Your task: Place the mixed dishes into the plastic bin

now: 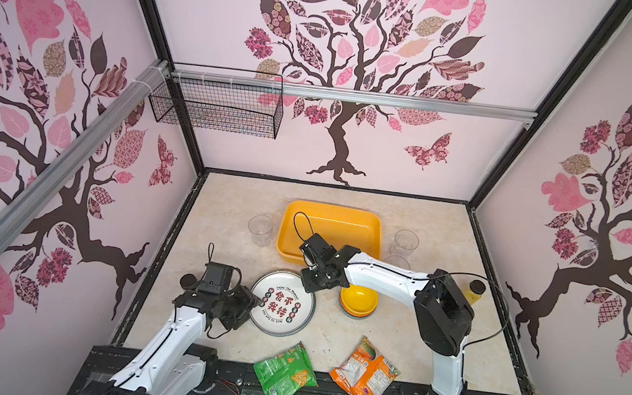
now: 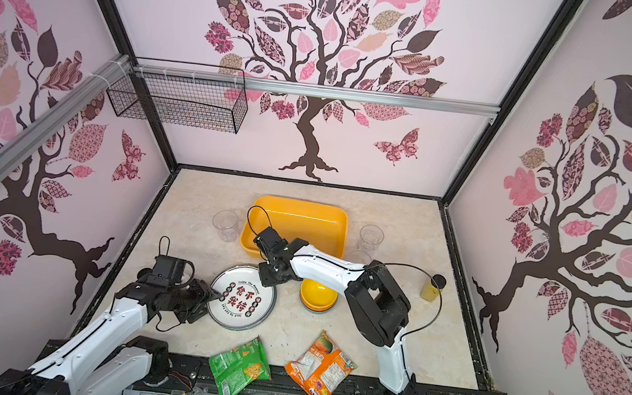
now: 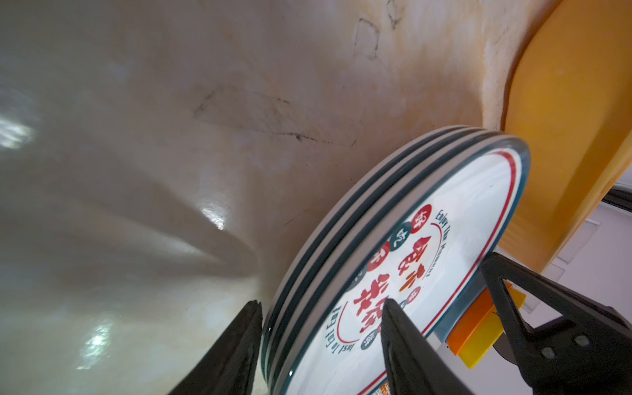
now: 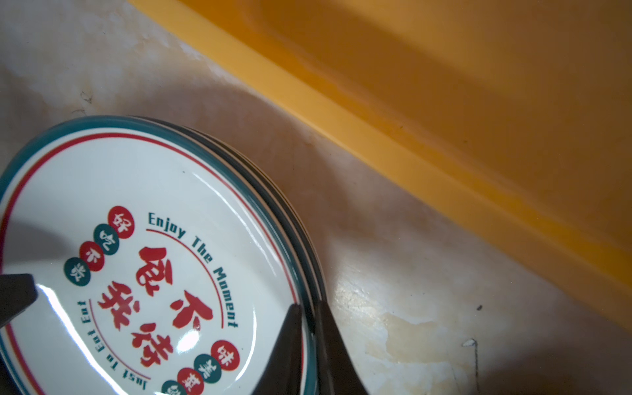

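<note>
Stack of plates (image 1: 282,304) lies flat on the tabletop (image 1: 431,349), printed face up, just in front of the plastic bin (image 1: 339,227) and apart from its near wall. The bin's visible floor is bare. The left wrist view shows four nested rims. Right pincer (image 4: 309,307) reaches across the middle to the stack's edge nearest the bin. Its fingers are nearly pressed together, with the rim of the top plate (image 4: 136,273) between them: one finger on the printed face, one outside the rim. Judgement: it pinches the top plate alone, to peel it off the pile for the short lift into the bin. Left pincer (image 3: 321,302) is spread astride the opposite edge, one finger low beside the bottom rim at the tabletop, the other above the printed face. Whether its pads bear on the plates I cannot tell. Likely role: steady the pile so the lower plates neither ride up nor slide. Outward: stacked yellow and orange bowls (image 1: 358,301) sit just right of the plates, under the right arm. Clear cups (image 1: 260,229) stand upright on either side of the bin. None of these is in the bin.
</note>
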`<state>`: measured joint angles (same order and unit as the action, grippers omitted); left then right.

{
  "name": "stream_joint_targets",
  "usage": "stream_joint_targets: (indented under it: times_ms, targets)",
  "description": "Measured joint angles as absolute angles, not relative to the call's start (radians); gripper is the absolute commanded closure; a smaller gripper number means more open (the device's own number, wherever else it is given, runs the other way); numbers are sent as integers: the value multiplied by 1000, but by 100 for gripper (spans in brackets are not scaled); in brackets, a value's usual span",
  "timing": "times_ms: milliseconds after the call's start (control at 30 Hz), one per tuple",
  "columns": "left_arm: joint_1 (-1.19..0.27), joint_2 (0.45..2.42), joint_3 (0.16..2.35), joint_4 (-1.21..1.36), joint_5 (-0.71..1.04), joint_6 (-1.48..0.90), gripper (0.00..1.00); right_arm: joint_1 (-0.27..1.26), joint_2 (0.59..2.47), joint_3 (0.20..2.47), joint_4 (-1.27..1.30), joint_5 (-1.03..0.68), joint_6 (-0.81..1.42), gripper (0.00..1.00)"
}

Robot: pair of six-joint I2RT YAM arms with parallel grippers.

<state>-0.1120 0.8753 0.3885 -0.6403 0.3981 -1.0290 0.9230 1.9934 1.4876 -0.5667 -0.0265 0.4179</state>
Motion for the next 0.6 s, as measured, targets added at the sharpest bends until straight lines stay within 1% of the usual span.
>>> stream_joint_targets:
  times_ms: [600]
  targets:
    - [-112,854,389,-649,398,-1029,42,937,2012,1520,-588,-15,410,88]
